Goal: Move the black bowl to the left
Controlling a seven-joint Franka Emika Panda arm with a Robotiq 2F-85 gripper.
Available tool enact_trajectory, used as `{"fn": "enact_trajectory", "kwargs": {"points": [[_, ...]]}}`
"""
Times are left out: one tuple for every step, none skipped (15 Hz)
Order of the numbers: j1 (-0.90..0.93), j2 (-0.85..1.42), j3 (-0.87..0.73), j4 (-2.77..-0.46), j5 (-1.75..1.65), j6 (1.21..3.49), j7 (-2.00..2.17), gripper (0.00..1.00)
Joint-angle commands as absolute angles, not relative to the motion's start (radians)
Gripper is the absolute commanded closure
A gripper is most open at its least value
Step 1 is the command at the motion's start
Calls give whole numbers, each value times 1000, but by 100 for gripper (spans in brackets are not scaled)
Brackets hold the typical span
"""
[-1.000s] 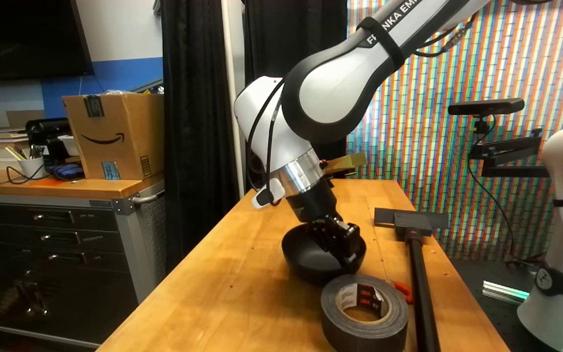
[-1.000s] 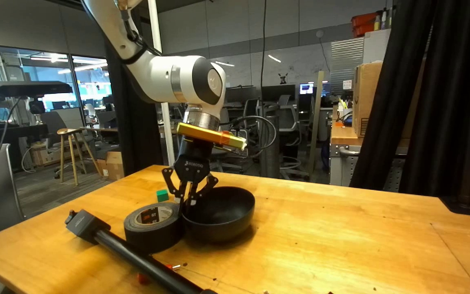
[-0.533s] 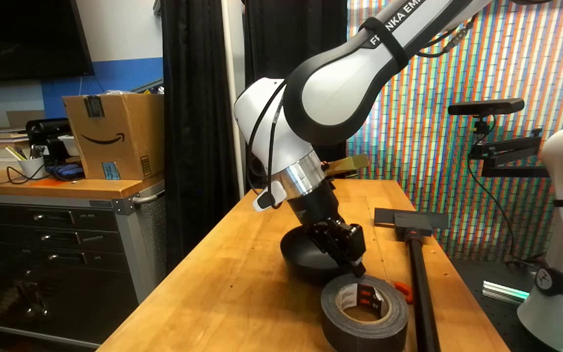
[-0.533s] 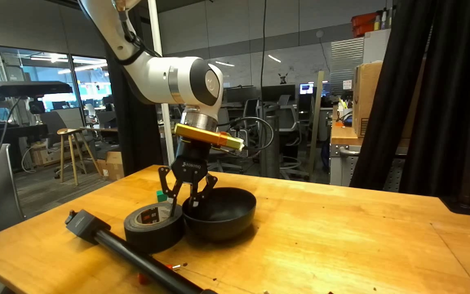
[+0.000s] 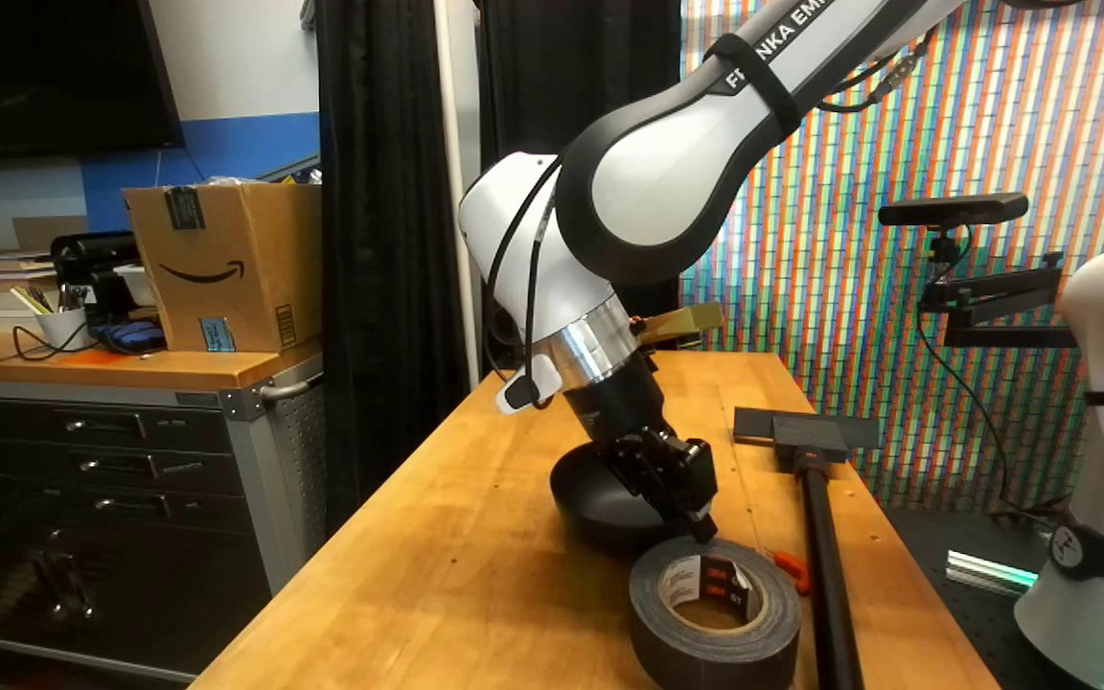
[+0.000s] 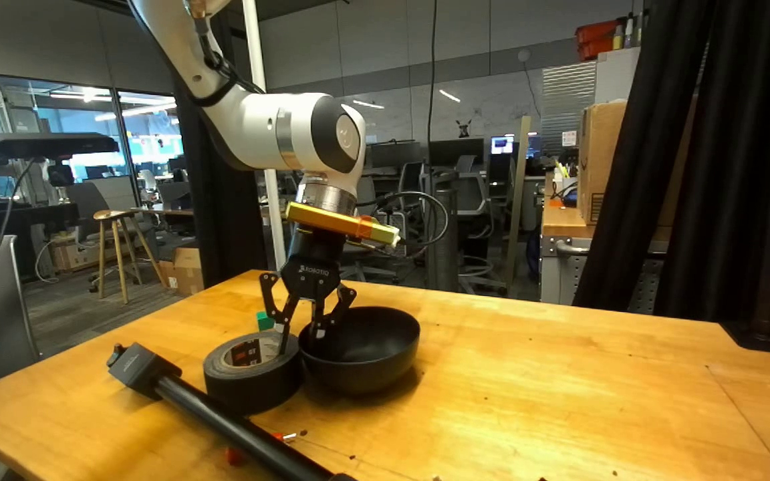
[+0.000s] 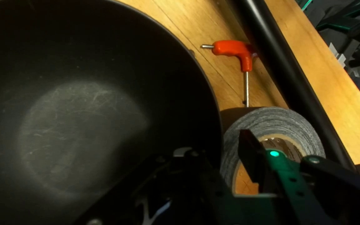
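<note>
Black and smooth, the bowl (image 6: 361, 354) stands just beside the tape roll (image 6: 251, 387). The gripper (image 6: 300, 343) has its fingers (image 7: 250, 156) parted across the rim on the tape roll's side, gripping nothing. Likely light, stiff and slippery, the bowl seems best pinched there.

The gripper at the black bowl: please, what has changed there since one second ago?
The gripper has opened. Its fingers, almost together then at the rim of the black bowl, now stand apart, one inside the bowl, the other over the tape roll, so it seems to have released the rim. The bowl hardly moved. The tape roll, the black pole and the orange hex key stayed as they were.
</note>
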State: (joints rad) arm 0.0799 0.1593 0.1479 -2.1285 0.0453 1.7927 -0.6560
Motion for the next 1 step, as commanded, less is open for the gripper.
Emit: {"fn": "enact_trajectory", "kwargs": {"points": [[82, 160, 146, -2127, 46, 1791, -656, 63]]}}
